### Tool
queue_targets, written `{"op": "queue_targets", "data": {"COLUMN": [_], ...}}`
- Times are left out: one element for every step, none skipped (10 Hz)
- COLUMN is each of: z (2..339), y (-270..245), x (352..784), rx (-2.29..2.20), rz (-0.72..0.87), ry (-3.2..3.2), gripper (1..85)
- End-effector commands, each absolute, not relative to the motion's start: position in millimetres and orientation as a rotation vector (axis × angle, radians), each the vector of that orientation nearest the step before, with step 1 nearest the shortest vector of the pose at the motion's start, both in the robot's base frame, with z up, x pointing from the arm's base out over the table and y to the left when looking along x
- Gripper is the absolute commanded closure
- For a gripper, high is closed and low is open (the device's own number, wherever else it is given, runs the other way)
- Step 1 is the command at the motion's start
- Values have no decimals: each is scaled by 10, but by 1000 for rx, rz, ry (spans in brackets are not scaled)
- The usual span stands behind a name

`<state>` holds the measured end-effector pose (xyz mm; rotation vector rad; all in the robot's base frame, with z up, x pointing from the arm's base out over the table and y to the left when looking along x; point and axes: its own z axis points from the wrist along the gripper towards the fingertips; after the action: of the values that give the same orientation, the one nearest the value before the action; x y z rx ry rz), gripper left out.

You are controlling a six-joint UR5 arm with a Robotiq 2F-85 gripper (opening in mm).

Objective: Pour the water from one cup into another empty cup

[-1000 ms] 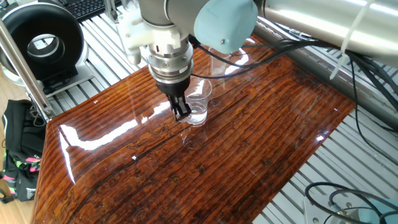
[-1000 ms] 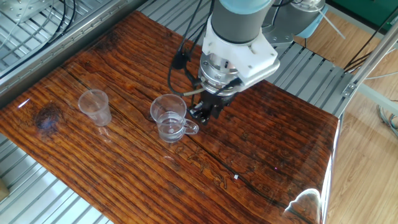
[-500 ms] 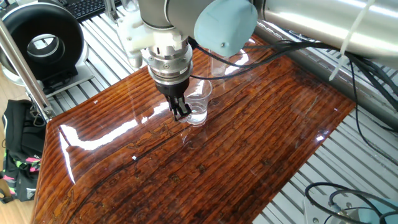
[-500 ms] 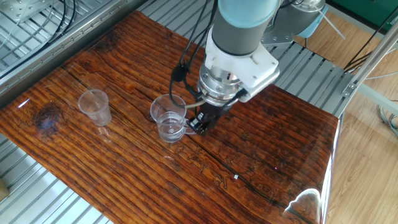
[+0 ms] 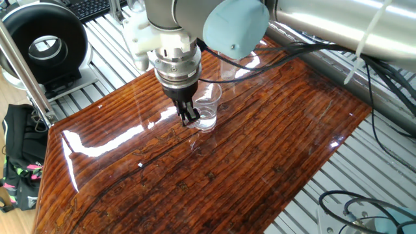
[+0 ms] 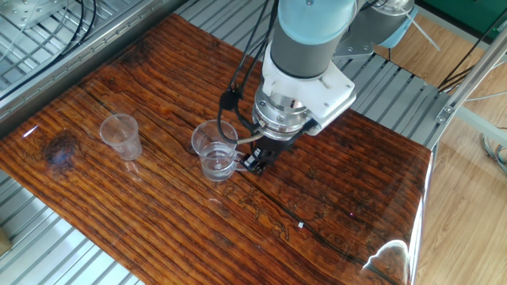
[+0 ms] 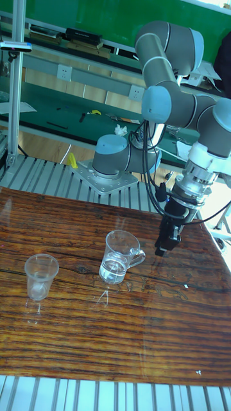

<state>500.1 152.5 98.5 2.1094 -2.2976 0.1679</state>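
Gripper [image 6: 253,164] near mug [image 6: 215,150] handle [image 7: 136,257], jaw state/hold unclear; seat fingers squarely on handle before lifting, keep water [image 7: 111,272] level toward tapered cup [image 6: 121,136].

I work in a robotics lab. My arm [image 7: 168,77] is bolted to a metal base plate [image 7: 106,178] on a slatted aluminium frame [image 5: 380,162] that carries a glossy wooden table [image 6: 158,214]. Loose cables [image 5: 361,205] lie on the slats. Wall sockets [image 7: 63,72] and a green wall [image 7: 96,16] stand behind a workbench [image 7: 58,119].
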Motion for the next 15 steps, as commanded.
{"op": "queue_targets", "data": {"z": [962, 962, 976, 981, 984, 865, 827, 835, 821, 739, 689, 663, 600, 518, 522], "y": [1670, 1666, 1478, 1431, 1408, 1566, 1573, 1545, 1496, 1541, 1572, 1577, 1587, 1610, 1560], "x": [4885, 4901, 4885, 4841, 4857, 4951, 5015, 5103, 5111, 5133, 5165, 5167, 5218, 5264, 5260], "rx": [2207, 2200, 2200, 2178, 2128, 2138, 2148, 2181, 2196, 2212, 2230, 2211, 2198, 2201, 2193], "rz": [54, 62, 132, 132, 151, 152, 187, 230, 257, 257, 260, 259, 263, 260, 284], "ry": [-2212, -2224, -2140, -2127, -2176, -2249, -2250, -2239, -2193, -2182, -2172, -2187, -2201, -2201, -2187], "gripper": [513, 540, 550, 547, 543, 543, 530, 520, 503, 500, 500, 500, 510, 510, 510]}}
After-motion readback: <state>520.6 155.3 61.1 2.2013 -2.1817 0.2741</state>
